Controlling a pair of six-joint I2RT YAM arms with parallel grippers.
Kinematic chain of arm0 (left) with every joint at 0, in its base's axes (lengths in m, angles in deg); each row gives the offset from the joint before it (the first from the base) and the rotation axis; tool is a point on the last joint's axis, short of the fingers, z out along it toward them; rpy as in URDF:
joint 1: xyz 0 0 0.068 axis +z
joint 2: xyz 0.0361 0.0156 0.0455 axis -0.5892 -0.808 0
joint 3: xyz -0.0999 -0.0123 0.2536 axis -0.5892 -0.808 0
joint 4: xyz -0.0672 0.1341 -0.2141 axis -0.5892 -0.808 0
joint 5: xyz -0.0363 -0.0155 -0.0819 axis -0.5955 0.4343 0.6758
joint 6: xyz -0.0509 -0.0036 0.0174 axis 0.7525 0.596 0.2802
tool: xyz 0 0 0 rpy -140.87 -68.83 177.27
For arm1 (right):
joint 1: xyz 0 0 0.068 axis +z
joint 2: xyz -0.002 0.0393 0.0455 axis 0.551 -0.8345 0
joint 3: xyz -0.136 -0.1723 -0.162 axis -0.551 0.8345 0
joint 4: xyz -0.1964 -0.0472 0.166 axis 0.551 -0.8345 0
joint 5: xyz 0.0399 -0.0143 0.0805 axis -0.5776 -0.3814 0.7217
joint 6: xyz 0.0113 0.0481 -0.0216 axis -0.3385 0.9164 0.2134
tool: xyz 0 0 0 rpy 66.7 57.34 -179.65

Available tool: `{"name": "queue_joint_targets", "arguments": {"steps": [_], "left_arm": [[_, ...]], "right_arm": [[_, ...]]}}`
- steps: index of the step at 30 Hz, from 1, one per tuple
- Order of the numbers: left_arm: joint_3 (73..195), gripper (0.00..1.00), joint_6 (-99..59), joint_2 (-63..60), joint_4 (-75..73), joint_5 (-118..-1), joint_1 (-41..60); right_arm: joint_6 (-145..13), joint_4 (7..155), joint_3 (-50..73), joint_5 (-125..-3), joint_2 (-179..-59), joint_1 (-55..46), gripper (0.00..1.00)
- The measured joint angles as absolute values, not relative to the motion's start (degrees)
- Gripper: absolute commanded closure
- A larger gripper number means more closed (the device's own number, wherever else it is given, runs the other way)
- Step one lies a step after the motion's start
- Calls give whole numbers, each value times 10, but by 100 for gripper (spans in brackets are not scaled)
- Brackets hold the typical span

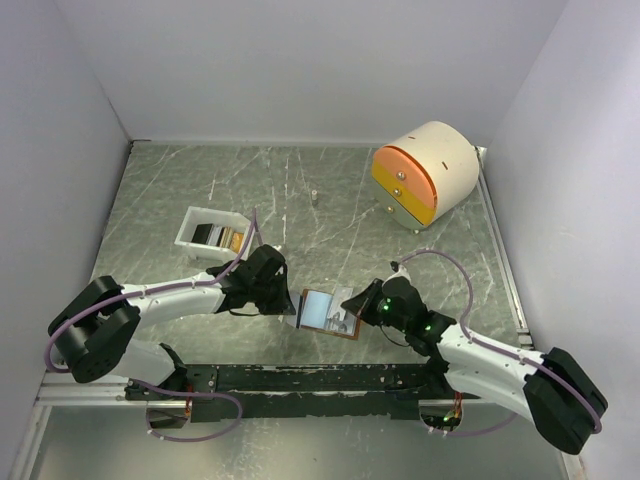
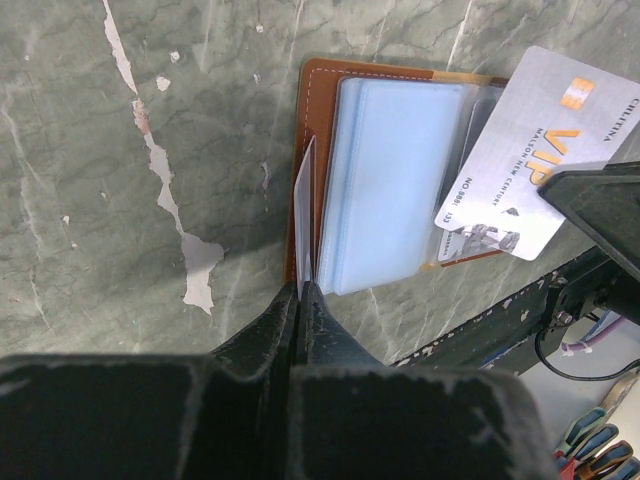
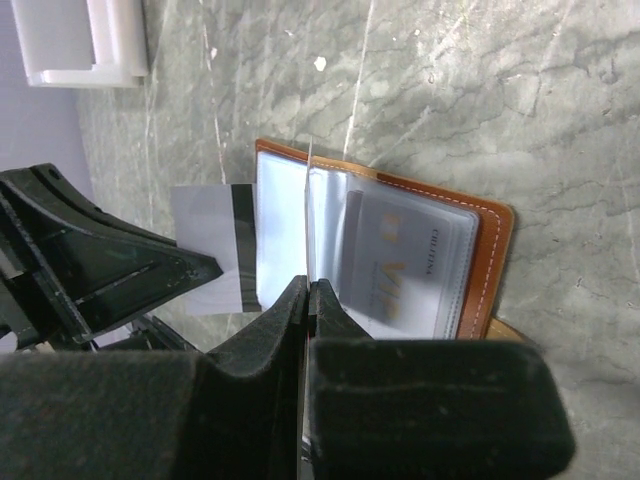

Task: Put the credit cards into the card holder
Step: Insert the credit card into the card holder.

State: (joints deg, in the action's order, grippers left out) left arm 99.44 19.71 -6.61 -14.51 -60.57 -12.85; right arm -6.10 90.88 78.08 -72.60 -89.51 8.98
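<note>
**Top external view: two cards poised at the open card holder**

From above, the left gripper sat at the holder's left edge and the right gripper at its right. Spare credit cards waited in a white tray well off its far-left corner. A round drawer unit stood well off its far-right.

Left wrist: that gripper's jaws were pinched tight on a grey striped card, seen edge-on along the holder's stitched side. The right gripper clamped a silver VIP card, tilted over the opposite pockets.

Right wrist: a pocketed card already sat tucked inside one of the holder's pockets.

The step looked like seating a card — best done one arm at a time, the leading edge lowered to a pocket mouth, then slid flat. Room was tight between the grippers over the holder. The table lay open beyond its far edge, and the base rail ran close on its near side.
</note>
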Motion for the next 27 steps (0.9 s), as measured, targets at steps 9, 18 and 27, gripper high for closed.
{"name": "queue_joint_targets", "arguments": {"steps": [9, 18, 27], "left_arm": [[993, 93, 198, -66, -144, -606, -128], [990, 93, 200, -65, -139, -606, -129], [988, 93, 204, -64, -136, -606, -130]], "right_arm": [[-55, 928, 799, -729, -894, 90, 100], [-49, 978, 813, -726, -914, 90, 100], [-45, 985, 819, -728, -900, 90, 100]]}}
